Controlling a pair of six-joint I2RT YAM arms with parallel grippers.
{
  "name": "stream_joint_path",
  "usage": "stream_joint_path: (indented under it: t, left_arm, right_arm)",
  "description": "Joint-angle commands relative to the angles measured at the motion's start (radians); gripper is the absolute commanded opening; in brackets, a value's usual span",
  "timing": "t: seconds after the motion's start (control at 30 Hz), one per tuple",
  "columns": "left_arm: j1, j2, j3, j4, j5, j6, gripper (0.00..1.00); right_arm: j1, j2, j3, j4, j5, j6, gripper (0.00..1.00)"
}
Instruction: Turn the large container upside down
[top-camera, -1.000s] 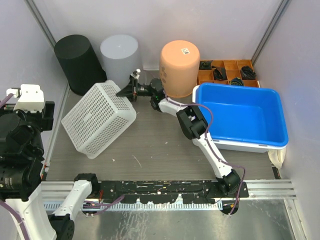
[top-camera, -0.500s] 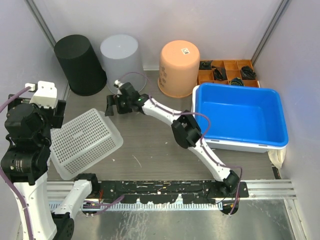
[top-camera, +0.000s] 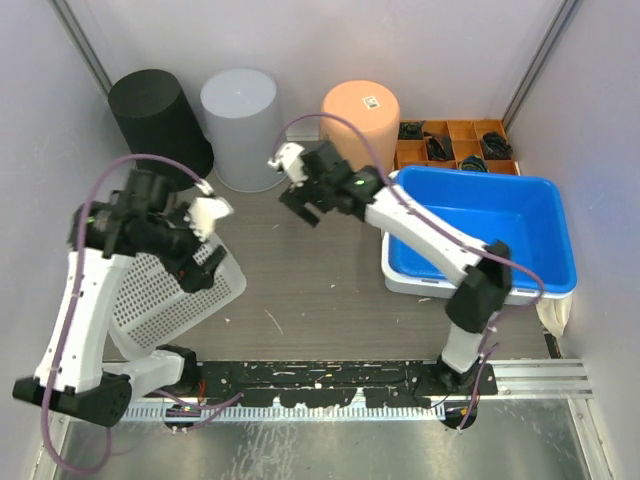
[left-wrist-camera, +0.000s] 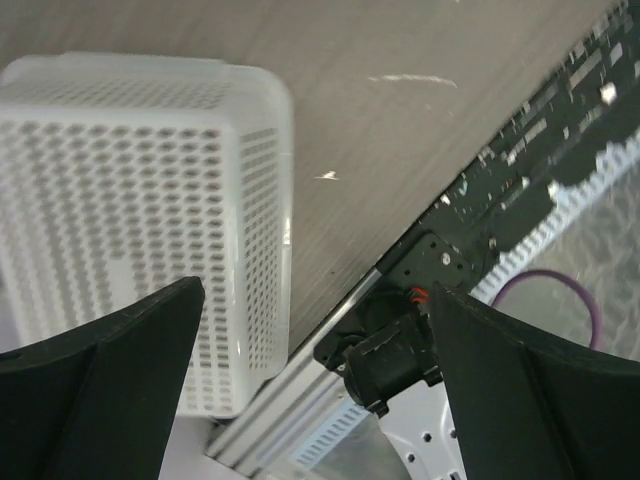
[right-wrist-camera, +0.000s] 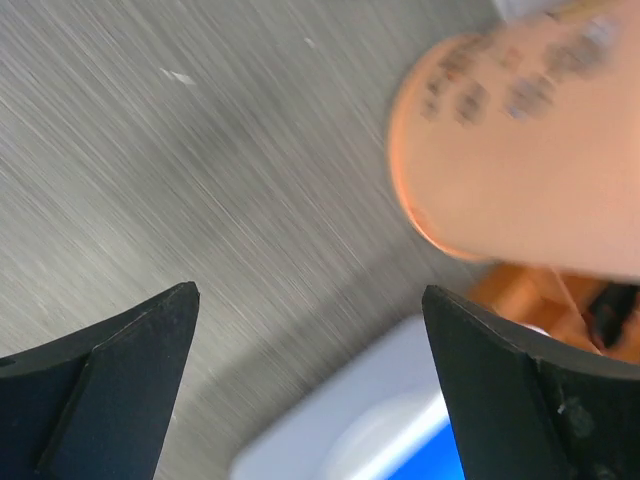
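The large container, a white perforated basket (top-camera: 150, 300), lies at the near left of the table with its closed base facing up. In the left wrist view the basket (left-wrist-camera: 140, 200) fills the left half, next to the front rail. My left gripper (top-camera: 200, 268) hangs open just above the basket's right edge and touches nothing; between its fingers (left-wrist-camera: 315, 290) I see table, rail, the basket's corner and part of the arm's base. My right gripper (top-camera: 298, 205) is open and empty over the middle of the table, well clear of the basket. Its wrist view (right-wrist-camera: 310, 290) shows table and the edge of the blue bin between the fingers.
Three upturned buckets stand along the back: black (top-camera: 155, 120), grey (top-camera: 240, 115) and orange (top-camera: 360, 115). A blue bin (top-camera: 480, 235) sits at the right, with an orange compartment tray (top-camera: 455, 145) behind it. A black rail (top-camera: 330, 375) runs along the front edge.
My right gripper opened, let go of the basket and drew back to the right. The basket tipped over and settled at the near left. My left arm swung in above it.
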Motion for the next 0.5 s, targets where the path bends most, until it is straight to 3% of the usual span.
stream_joint_path:
  t: [0.0, 0.1, 0.2, 0.33, 0.47]
  left_arm:
    - [-0.310, 0.003, -0.100, 0.060, -0.136, -0.084, 0.97]
    - [-0.470, 0.063, -0.228, 0.136, -0.240, -0.070, 0.95]
    - [-0.533, 0.106, -0.423, 0.260, -0.292, -0.007, 0.95]
    - [-0.537, 0.178, -0.602, 0.423, -0.360, 0.072, 0.95]
    - [-0.535, 0.261, -0.670, 0.525, -0.386, 0.122, 0.96]
  right_arm:
    - [-0.084, -0.277, -0.082, -0.245, -0.002, -0.176, 1.00]
    - [-0.313, -0.434, -0.116, -0.284, -0.124, -0.149, 1.00]
    - [-0.499, -0.537, -0.164, -0.298, -0.262, -0.089, 1.00]
    - [-0.527, -0.619, -0.331, -0.277, -0.247, -0.046, 1.00]
    - [-0.528, -0.678, -0.457, -0.328, -0.175, -0.089, 1.00]
